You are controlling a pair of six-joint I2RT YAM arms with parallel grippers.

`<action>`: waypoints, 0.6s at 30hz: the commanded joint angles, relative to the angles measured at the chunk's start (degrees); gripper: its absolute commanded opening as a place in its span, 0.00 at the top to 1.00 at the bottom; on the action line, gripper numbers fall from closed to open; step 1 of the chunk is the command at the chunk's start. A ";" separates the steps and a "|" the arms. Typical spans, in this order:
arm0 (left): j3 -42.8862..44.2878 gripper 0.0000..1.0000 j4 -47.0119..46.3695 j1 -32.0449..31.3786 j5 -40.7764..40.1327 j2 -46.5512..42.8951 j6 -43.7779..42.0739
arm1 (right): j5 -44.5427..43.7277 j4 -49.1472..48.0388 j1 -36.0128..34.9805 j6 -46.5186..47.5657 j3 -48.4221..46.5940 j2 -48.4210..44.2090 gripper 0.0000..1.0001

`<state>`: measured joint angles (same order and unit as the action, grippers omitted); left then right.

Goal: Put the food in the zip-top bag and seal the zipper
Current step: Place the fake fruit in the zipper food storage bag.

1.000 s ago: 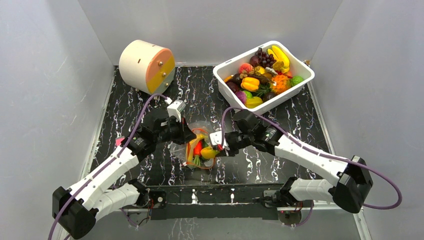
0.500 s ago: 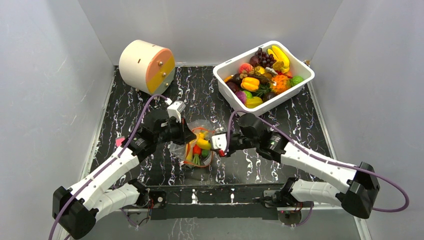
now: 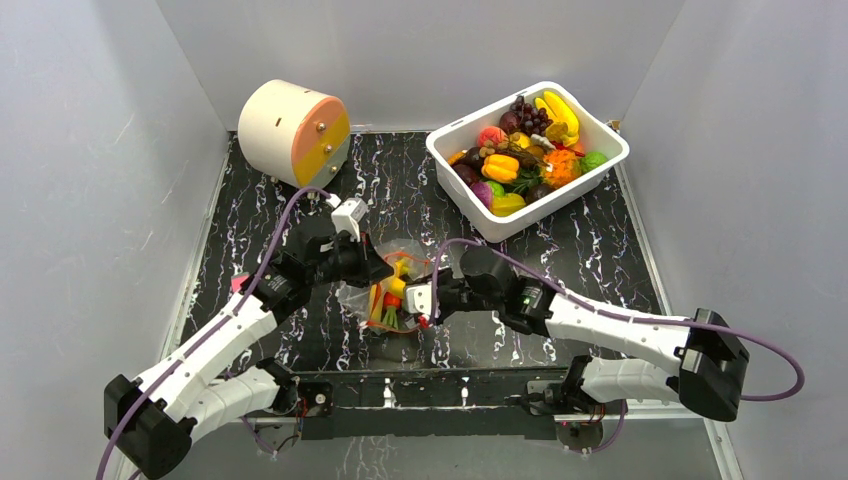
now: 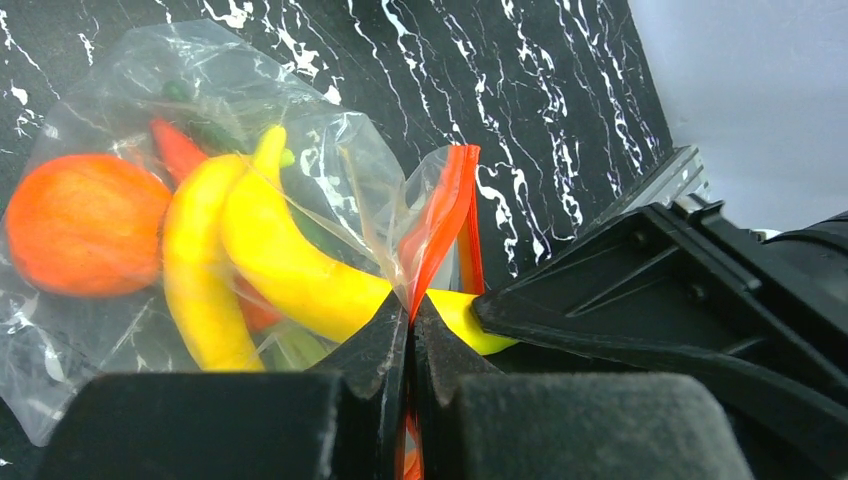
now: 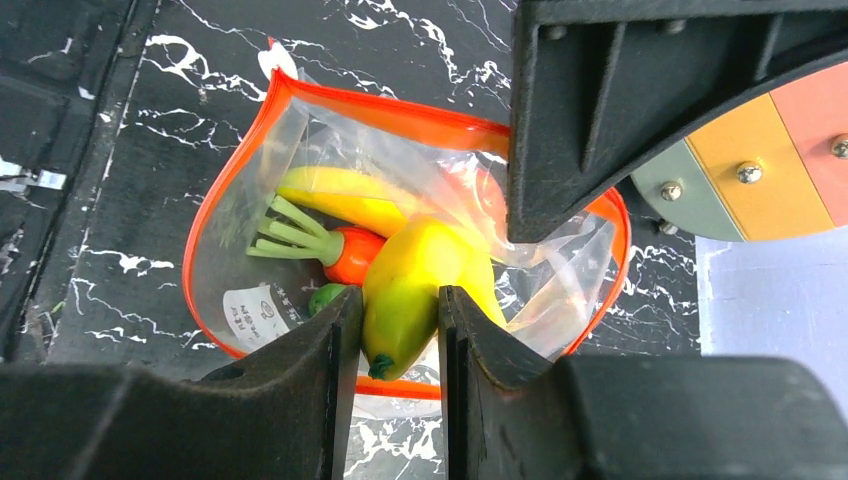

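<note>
The clear zip-top bag (image 3: 392,297) lies on the black marbled table between my two grippers. My left gripper (image 4: 410,305) is shut on its orange-red zipper (image 4: 440,215) and holds that side of the rim up; it is at the bag's left in the top view (image 3: 372,270). The bag holds yellow bananas (image 4: 280,255), an orange fruit (image 4: 80,220) and a carrot (image 5: 345,252). My right gripper (image 5: 400,297) is shut on a yellow-green fruit (image 5: 415,275) right over the open mouth, ringed by the zipper (image 5: 390,105). It sits at the bag's right (image 3: 418,300).
A white tub (image 3: 560,195) full of toy fruits and vegetables stands at the back right. A cream cylinder with an orange and yellow face (image 3: 295,133) stands at the back left. A small pink piece (image 3: 238,283) lies near the left edge. Grey walls surround the table.
My right gripper has moved slightly left with the yellow-green fruit, still at the bag's open mouth. My left gripper has kept its hold on the rim.
</note>
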<state>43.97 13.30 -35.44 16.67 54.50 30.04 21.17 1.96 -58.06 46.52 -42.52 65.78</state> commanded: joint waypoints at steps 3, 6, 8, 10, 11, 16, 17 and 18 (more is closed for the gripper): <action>2.23 1.00 -1.95 -0.24 1.34 -3.35 3.85 | -3.98 -11.06 -1.51 1.72 1.48 1.35 0.92; 1.98 1.00 -2.99 -0.24 1.35 -3.87 5.13 | -3.59 -12.66 -2.25 2.78 2.04 2.26 0.92; 1.92 1.00 -3.71 -0.24 1.56 -4.04 5.62 | -2.43 -14.59 -2.55 3.52 2.91 2.75 0.92; 1.80 1.00 -4.00 -0.24 1.61 -4.01 5.74 | -1.05 -15.30 -3.10 4.64 3.38 3.18 0.92; 1.80 1.00 -3.94 -0.24 1.61 -4.04 5.78 | -0.95 -15.64 -3.48 5.14 3.53 3.27 0.92; 1.36 1.00 -4.50 -0.22 1.44 -4.03 6.17 | -3.34 -18.99 -5.65 5.90 4.42 4.09 0.92; 1.27 1.00 -4.77 -0.24 1.48 -3.99 6.29 | -4.31 -19.13 -5.92 5.94 4.30 4.66 0.92; 1.25 1.00 -5.14 -0.24 1.64 -4.00 6.60 | -5.23 -19.32 -6.08 5.76 4.15 5.33 0.91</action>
<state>44.14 10.66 -35.44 16.99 51.72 35.35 18.48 -10.52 -62.92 51.07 -37.91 69.82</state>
